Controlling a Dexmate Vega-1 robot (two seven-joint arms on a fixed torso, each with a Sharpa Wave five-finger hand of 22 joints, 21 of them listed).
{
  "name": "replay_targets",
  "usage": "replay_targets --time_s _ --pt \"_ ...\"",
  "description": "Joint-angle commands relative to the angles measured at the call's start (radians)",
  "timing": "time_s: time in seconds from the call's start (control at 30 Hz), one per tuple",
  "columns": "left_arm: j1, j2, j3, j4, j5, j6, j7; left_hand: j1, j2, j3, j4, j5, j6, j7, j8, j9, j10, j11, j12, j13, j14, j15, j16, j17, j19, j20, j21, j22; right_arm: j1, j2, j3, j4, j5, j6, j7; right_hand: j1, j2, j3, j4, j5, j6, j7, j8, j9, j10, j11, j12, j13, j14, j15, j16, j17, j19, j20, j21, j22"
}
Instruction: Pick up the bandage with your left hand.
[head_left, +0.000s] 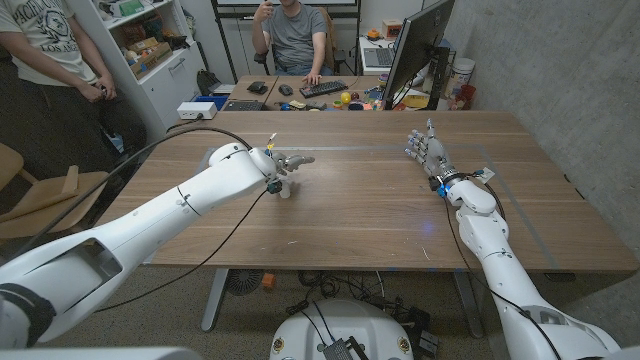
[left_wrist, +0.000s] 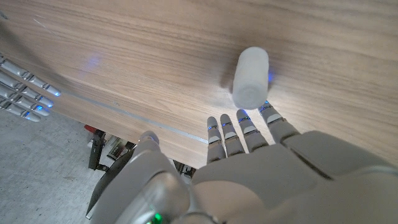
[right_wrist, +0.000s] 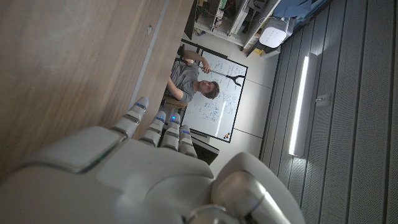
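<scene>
Left wrist view: white cylindrical bandage (left_wrist: 250, 76) on wood-grain counter (left_wrist: 155, 56), just beyond empty, spread left hand (left_wrist: 249, 155); right hand (head_left: 428, 152) likewise.

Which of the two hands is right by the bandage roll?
The left hand; its fingers end just short of the white bandage roll, while the right hand stands far across the table.

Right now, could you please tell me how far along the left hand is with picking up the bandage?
Done: the left hand has reached the small white bandage roll on the wooden table, fingers extended just short of it. In hand: nothing; the roll lies ungripped on the wood. Left: closing the fingers around it and lifting. The right hand waits apart, holding nothing.
</scene>
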Motion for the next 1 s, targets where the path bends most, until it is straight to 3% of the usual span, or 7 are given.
replay_targets --time_s 0.03,0.27,0.43,0.53,0.63,0.8,1.0 --pt "0.044 0.017 -0.055 -0.066 -0.211 0.121 0.169 0.028 -0.004 0.006 -0.018 0.003 0.03 -0.019 0.021 0.01 0.028 -0.004 0.014 0.014 0.039 -0.024 0.023 0.014 0.054 0.014 0.022 0.009 -0.003 -0.01 -0.012 0.0 0.005 0.009 0.026 0.001 0.012 -0.006 0.002 0.006 0.006 -0.002 0.006 0.003 0.007 -0.002 0.004 0.006 0.002 -0.034 0.001 0.005 0.001 0.005 0.008 0.004" --pt "-0.028 0.053 -0.006 -0.022 -0.467 0.121 0.367 0.247 0.081 0.109 -0.09 0.01 0.109 -0.049 0.088 0.043 0.117 -0.043 0.064 0.068 0.137 -0.059 0.085 0.066 0.21 -0.009 0.09 0.038 -0.004 -0.011 -0.016 -0.004 0.002 0.008 0.02 0.001 0.012 -0.007 0.002 0.006 0.006 -0.001 0.006 0.003 0.006 -0.002 0.004 0.006 0.002 -0.034 0.001 0.005 0.0 0.005 0.008 0.004" --pt "-0.03 0.044 -0.015 -0.005 -0.496 0.121 0.419 0.763 0.162 0.267 -0.11 -0.002 0.13 -0.069 0.171 0.103 0.162 -0.085 0.131 0.162 0.197 -0.095 0.18 0.19 0.308 -0.029 0.207 0.109 0.001 -0.009 -0.02 0.003 -0.002 0.014 0.012 0.001 0.012 -0.007 0.002 0.006 0.006 -0.002 0.006 0.003 0.006 -0.002 0.004 0.006 0.002 -0.034 0.001 0.005 0.001 0.004 0.008 0.004" --pt "-0.048 0.044 0.0 0.007 -0.481 0.121 0.407 0.965 0.18 0.291 -0.113 0.015 0.115 -0.073 0.187 0.124 0.155 -0.084 0.147 0.198 0.206 -0.113 0.223 0.251 0.338 -0.053 0.288 0.162 0.002 -0.009 -0.022 0.003 -0.004 0.011 0.005 0.001 0.012 -0.007 0.002 0.006 0.006 -0.002 0.006 0.003 0.006 -0.003 0.004 0.006 0.002 -0.033 0.001 0.005 0.001 0.004 0.008 0.004" --pt "-0.076 0.04 0.03 0.026 -0.487 0.121 0.427 1.107 0.183 0.269 -0.107 0.022 0.132 -0.081 0.21 0.147 0.171 -0.091 0.172 0.235 0.235 -0.136 0.275 0.319 0.338 -0.087 0.394 0.247 0.005 -0.007 -0.022 0.006 -0.005 0.01 -0.003 0.002 0.013 -0.007 0.002 0.006 0.006 -0.002 0.006 0.003 0.007 -0.001 0.004 0.006 0.002 -0.034 0.001 0.005 0.001 0.004 0.008 0.004" --pt "-0.075 0.026 0.042 0.03 -0.428 0.116 0.435 1.38 0.203 0.105 -0.087 0.028 0.289 -0.082 0.335 0.289 0.304 -0.108 0.305 0.403 0.347 -0.152 0.62 0.64 0.235 -0.15 0.82 0.498 0.011 -0.006 -0.024 0.013 -0.005 0.01 -0.009 0.002 0.013 -0.007 0.002 0.006 0.005 -0.002 0.005 0.003 0.007 -0.001 0.004 0.006 0.003 -0.034 0.001 0.005 0.001 0.004 0.008 0.004" --pt "-0.081 0.017 0.061 0.02 -0.34 0.115 0.402 1.42 0.192 0.085 -0.079 0.034 0.358 -0.071 0.485 0.44 0.364 -0.093 0.442 0.56 0.346 -0.11 0.686 0.633 0.257 -0.236 0.876 0.46 0.016 -0.005 -0.025 0.017 -0.005 0.001 -0.017 0.003 0.014 -0.007 0.002 0.006 0.006 -0.002 0.006 0.003 0.007 -0.001 0.004 0.006 0.002 -0.034 0.001 0.004 0.001 0.005 0.008 0.004"
